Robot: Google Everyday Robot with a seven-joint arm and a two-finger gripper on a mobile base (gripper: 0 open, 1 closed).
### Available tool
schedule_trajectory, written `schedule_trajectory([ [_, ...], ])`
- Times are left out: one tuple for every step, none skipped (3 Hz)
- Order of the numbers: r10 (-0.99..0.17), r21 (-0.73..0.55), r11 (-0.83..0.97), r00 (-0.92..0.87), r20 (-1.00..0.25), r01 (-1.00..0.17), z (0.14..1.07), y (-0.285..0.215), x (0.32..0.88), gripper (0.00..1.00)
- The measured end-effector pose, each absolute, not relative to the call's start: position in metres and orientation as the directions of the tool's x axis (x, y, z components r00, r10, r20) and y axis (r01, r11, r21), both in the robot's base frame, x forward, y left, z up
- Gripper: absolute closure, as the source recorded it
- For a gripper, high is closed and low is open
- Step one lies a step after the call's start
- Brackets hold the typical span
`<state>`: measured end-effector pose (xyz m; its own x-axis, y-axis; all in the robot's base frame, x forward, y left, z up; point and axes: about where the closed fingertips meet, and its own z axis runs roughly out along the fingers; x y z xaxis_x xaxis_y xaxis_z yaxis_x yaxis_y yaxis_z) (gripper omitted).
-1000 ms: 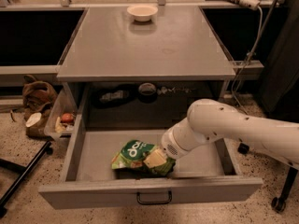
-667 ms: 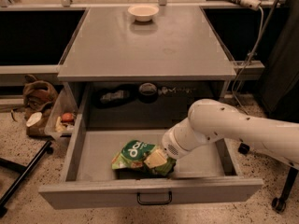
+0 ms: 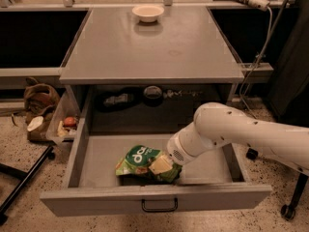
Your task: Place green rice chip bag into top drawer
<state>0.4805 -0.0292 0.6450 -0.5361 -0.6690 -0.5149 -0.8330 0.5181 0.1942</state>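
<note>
The green rice chip bag (image 3: 137,159) lies crumpled on the flat grey bottom of the open top drawer (image 3: 205,164), near its front centre. The drawer is pulled out wide, with its dark handle (image 3: 159,206) at the front. My gripper (image 3: 162,166) is at the end of the white arm that reaches in from the right. It is down in the drawer, on the right end of the bag, and covers part of it.
A white bowl (image 3: 148,12) stands at the back of the grey table top (image 3: 154,47). Dark objects (image 3: 153,92) sit in the recess behind the drawer. A bin with bits (image 3: 63,124) and a brown bag (image 3: 38,98) stand on the floor at left. Cables hang at right.
</note>
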Motion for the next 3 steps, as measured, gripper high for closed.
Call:
schedule_trajectory([
  [-0.669,0.194,0.518,-0.536,-0.515,-0.833,0.6450,-0.0291,0.4805,0.10],
  [-0.669,0.194,0.518,-0.536,-0.515,-0.833,0.6450,-0.0291,0.4805,0.00],
  [-0.669,0.194,0.518,-0.536,-0.515,-0.833,0.6450,-0.0291,0.4805,0.00],
])
